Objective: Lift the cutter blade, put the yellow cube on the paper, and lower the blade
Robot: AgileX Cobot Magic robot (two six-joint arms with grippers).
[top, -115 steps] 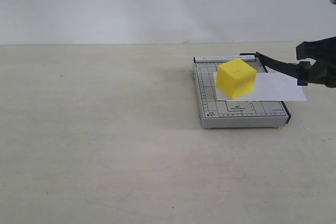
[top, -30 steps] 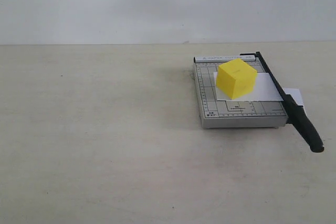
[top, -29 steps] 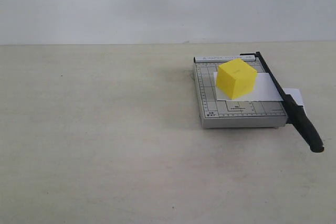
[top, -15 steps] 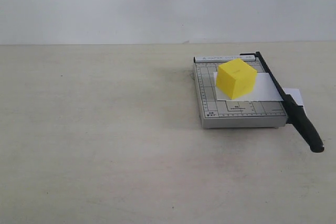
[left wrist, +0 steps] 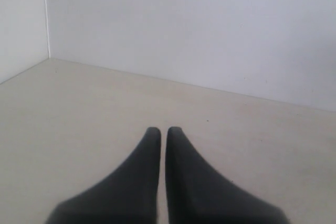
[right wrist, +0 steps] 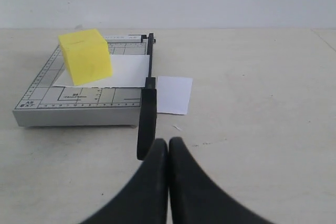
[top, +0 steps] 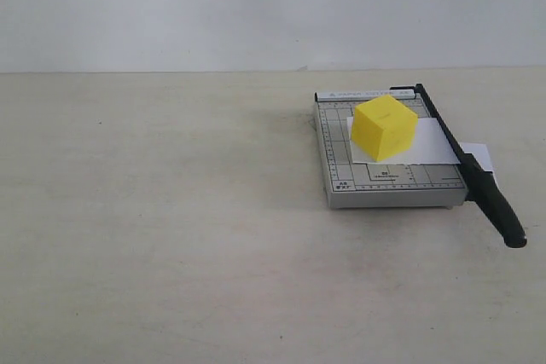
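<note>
Since a few seconds ago the cutter blade [top: 465,159] has come down flat along the grey base [top: 337,168], and the right claw [right wrist: 168,142] has let go of it; it now sits pinched together and empty, short of the handle. The yellow cube [top: 385,128] sits on the paper [top: 429,144], and a cut-off strip [top: 479,158] lies on the table [top: 171,210] beside the blade. The task looks finished. The left claw [left wrist: 163,132] is narrow and empty, over bare table. The print on the base is too small to read
</note>
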